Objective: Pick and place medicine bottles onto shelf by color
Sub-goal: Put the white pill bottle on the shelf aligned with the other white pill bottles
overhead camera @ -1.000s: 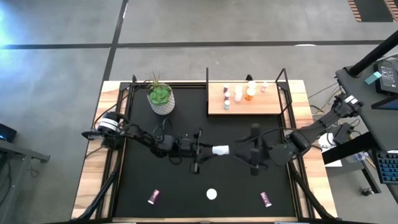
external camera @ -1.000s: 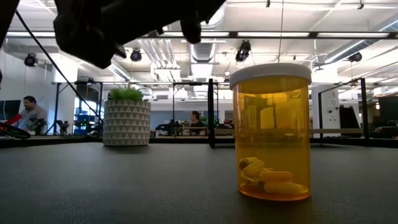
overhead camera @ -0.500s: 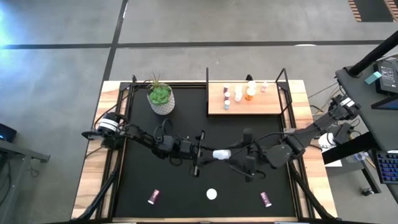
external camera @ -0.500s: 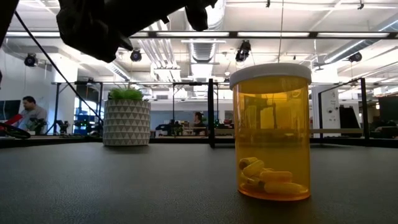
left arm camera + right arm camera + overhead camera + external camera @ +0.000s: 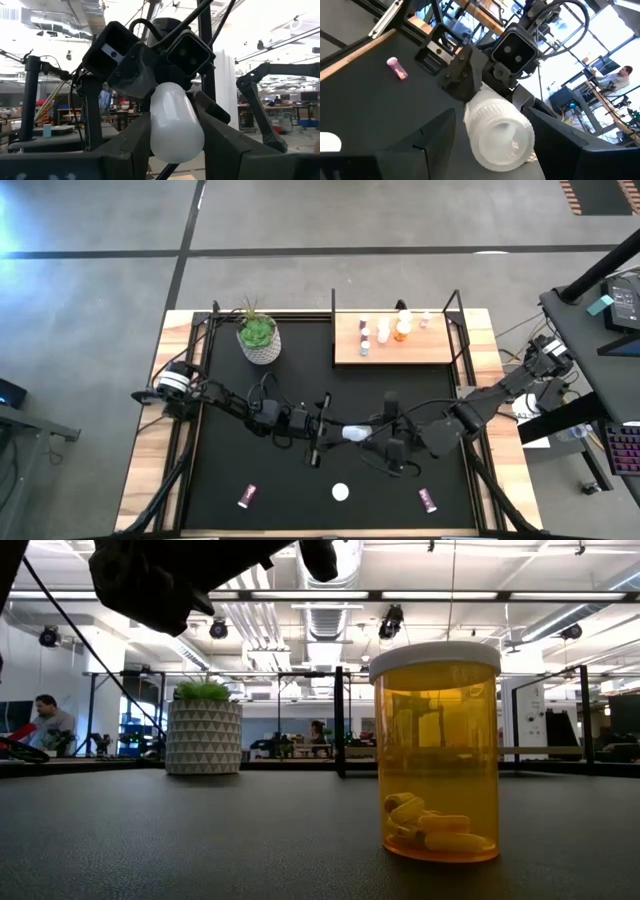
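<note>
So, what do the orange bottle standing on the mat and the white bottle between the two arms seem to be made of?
The orange cylindrical bottle looks like clear amber plastic: glossy, with pills showing through, under an opaque white cap. The white bottle held in the left pincer looks like matte opaque plastic, smooth-bodied, ridged at its cap end.

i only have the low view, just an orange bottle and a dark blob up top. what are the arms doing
observer: the left gripper holds a white bottle level in the air over the middle of the mat.
operator: and the right arm
observer: the right gripper faces it, jaws open on either side of the bottle's capped end.
operator: anything else loose on the mat
observer: a pink bottle lies near the front edge on the left, and another pink bottle lies near it on the right.
</note>
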Motion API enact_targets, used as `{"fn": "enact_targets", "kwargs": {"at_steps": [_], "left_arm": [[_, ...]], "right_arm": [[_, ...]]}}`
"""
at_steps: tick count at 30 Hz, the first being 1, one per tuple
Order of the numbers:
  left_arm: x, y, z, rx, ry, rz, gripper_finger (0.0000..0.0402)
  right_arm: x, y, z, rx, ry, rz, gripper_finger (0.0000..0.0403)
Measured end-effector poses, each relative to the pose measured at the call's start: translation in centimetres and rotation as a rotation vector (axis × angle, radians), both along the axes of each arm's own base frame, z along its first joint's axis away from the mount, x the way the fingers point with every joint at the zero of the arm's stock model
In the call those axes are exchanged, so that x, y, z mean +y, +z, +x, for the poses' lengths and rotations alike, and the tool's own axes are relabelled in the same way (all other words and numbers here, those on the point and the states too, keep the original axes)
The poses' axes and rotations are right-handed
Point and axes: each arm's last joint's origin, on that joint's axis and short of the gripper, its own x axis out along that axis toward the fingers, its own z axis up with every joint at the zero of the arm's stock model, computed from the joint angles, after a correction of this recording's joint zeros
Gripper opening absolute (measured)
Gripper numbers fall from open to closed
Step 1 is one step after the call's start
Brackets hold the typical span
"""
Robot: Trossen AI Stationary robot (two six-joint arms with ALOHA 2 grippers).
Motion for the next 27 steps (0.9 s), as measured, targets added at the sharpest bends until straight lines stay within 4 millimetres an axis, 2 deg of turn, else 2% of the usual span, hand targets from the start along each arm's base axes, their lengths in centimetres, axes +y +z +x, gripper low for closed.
{"fn": "enact_targets", "kwargs": {"at_steps": [5, 10, 27], "left_arm": [[0.01, -0.15, -0.05, 0.006, 0.0, 0.002, 0.0135], [0.04, -0.22, -0.04, 0.012, 0.002, 0.005, 0.0135], [0.02, -0.39, 0.0, 0.027, -0.003, 0.005, 0.0135]], "right_arm": [[-0.21, 0.99, -0.36, -0.019, -0.004, 0.027, 0.023], [-0.33, 0.77, -0.56, 0.007, -0.011, 0.039, 0.022], [-0.39, 0.36, -0.73, 0.047, -0.02, 0.072, 0.0129]]}}
